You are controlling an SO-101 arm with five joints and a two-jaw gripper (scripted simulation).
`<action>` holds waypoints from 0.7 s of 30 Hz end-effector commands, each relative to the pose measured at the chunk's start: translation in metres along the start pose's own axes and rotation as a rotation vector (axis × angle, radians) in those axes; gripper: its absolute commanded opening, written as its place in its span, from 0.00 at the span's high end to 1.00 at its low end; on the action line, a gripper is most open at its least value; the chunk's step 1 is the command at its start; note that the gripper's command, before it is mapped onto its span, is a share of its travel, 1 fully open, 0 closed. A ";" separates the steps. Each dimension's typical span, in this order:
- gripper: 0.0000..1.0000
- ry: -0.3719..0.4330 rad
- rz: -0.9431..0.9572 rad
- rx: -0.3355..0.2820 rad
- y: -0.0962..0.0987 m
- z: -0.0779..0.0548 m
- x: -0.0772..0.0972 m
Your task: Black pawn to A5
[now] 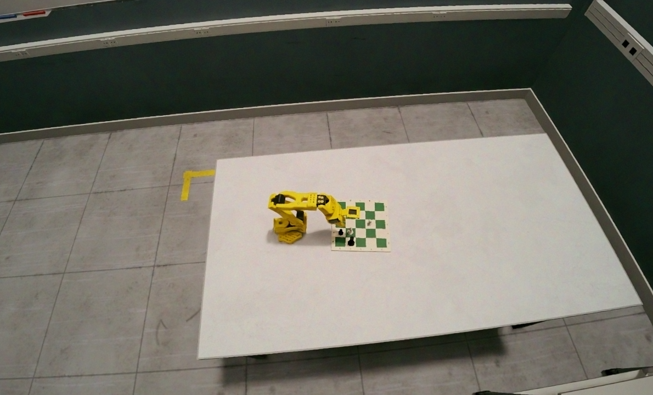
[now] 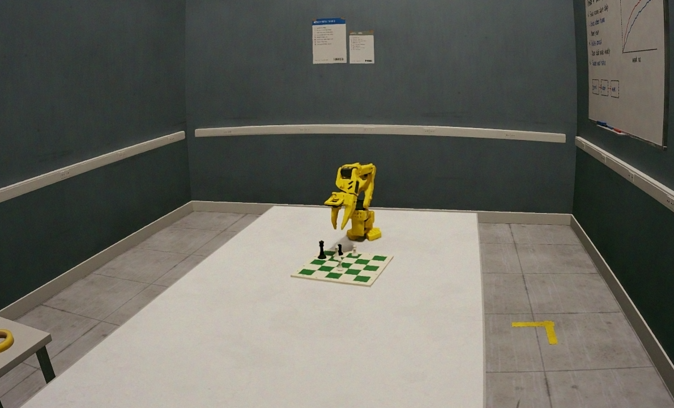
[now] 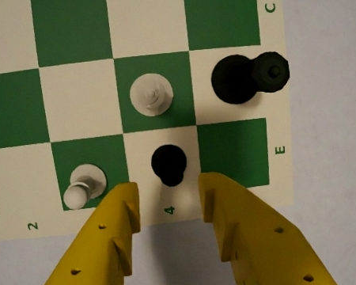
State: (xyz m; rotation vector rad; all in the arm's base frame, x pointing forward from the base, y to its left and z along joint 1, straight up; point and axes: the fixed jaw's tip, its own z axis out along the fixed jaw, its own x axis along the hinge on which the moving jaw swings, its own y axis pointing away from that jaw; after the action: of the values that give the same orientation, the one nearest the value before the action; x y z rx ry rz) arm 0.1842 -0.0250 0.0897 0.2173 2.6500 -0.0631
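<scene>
The black pawn stands upright on E4, at the edge of the green-and-cream board nearest the arm. My gripper hangs well above it, slightly open and empty, with the pawn showing just ahead of the gap between the fingertips. A taller black piece stands on D5. A white piece stands on D4 and a white pawn on E3.
The board lies on a white table. The arm's base sits on the table beside the board's E edge.
</scene>
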 end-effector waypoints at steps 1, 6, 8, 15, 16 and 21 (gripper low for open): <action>0.91 -0.059 0.025 0.007 -0.003 0.000 0.008; 0.91 -0.059 0.027 0.008 -0.003 0.001 0.010; 0.91 -0.059 0.027 0.008 -0.003 0.001 0.010; 0.91 -0.059 0.028 0.009 -0.003 0.002 0.011; 0.91 -0.059 0.029 0.009 -0.003 0.002 0.011; 0.91 -0.058 0.034 0.012 -0.004 0.004 0.015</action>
State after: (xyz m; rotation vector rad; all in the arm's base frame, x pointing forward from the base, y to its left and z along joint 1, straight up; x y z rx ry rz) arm 0.1736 -0.0258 0.0801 0.2360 2.6019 -0.0728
